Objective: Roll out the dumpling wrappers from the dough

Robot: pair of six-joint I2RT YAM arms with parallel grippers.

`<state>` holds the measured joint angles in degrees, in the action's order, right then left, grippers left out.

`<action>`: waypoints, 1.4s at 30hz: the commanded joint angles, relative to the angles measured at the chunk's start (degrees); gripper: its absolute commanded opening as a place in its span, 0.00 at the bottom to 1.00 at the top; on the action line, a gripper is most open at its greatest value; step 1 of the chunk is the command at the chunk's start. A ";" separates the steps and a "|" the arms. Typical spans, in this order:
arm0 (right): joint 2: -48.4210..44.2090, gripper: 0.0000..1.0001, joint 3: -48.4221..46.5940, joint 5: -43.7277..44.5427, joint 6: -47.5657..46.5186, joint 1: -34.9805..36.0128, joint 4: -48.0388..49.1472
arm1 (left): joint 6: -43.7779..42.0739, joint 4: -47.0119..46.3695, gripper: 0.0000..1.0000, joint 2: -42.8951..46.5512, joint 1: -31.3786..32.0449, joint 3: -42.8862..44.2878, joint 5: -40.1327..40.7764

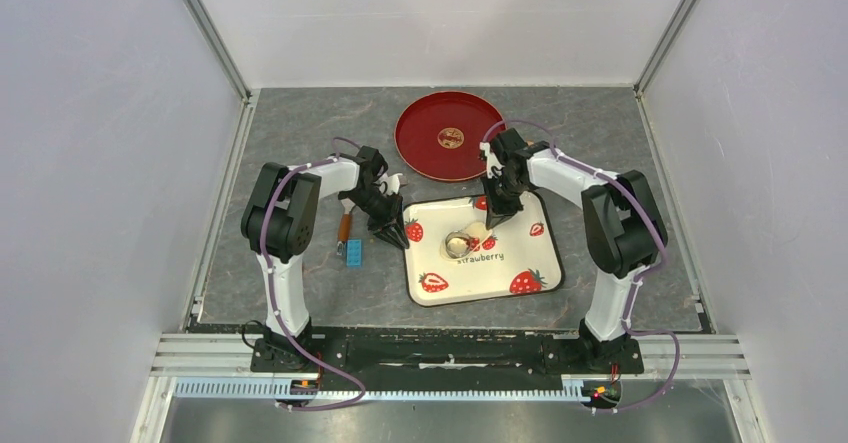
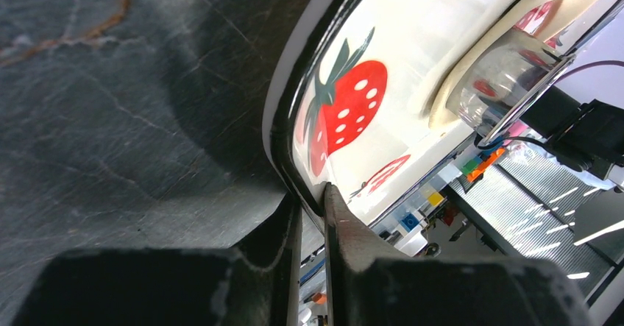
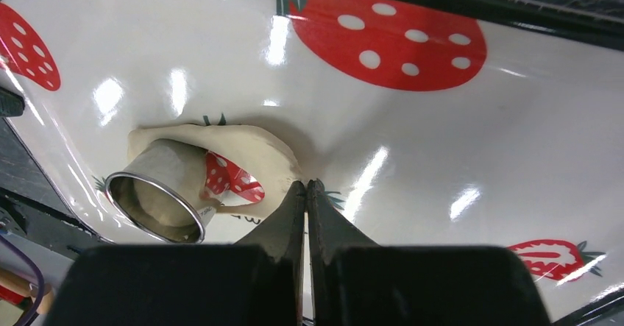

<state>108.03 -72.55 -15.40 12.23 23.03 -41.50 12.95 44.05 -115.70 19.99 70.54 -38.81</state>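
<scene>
Right end effector (image 3: 306, 185) closed, dough (image 3: 256, 151) just beside

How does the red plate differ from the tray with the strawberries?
The red plate is round, the strawberry tray squarish. The plate is dark red with a gold emblem; the tray is white with red berries. The plate carries nothing, while the tray holds dough and a metal ring. Both sit on the grey table.

Grey table (image 1: 300, 143) — red plate (image 1: 425, 143) (far side), strawberry tray (image 1: 480, 283), blue block (image 1: 354, 252), wooden-handled tool (image 1: 345, 229) beside it.
</scene>
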 commanded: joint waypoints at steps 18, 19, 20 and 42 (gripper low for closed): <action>9.49 0.00 -15.53 4.37 -5.32 -1.19 -3.35 | -3.32 0.41 0.17 -1.64 0.97 -0.06 8.40; 9.77 0.00 -16.21 3.75 -5.43 -1.14 -3.53 | -3.37 0.55 0.17 -1.69 1.04 0.03 8.40; 10.01 0.00 -16.84 3.26 -5.41 -1.10 -3.57 | -3.45 0.59 0.17 -1.70 1.09 0.12 8.48; 10.41 0.00 -28.34 -12.78 1.16 10.13 -6.98 | -3.64 0.64 0.16 -2.02 1.19 0.30 8.20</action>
<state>121.86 -100.99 -22.74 10.85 31.31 -48.66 12.95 44.66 -115.70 20.34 70.98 -37.82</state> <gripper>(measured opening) 0.004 0.186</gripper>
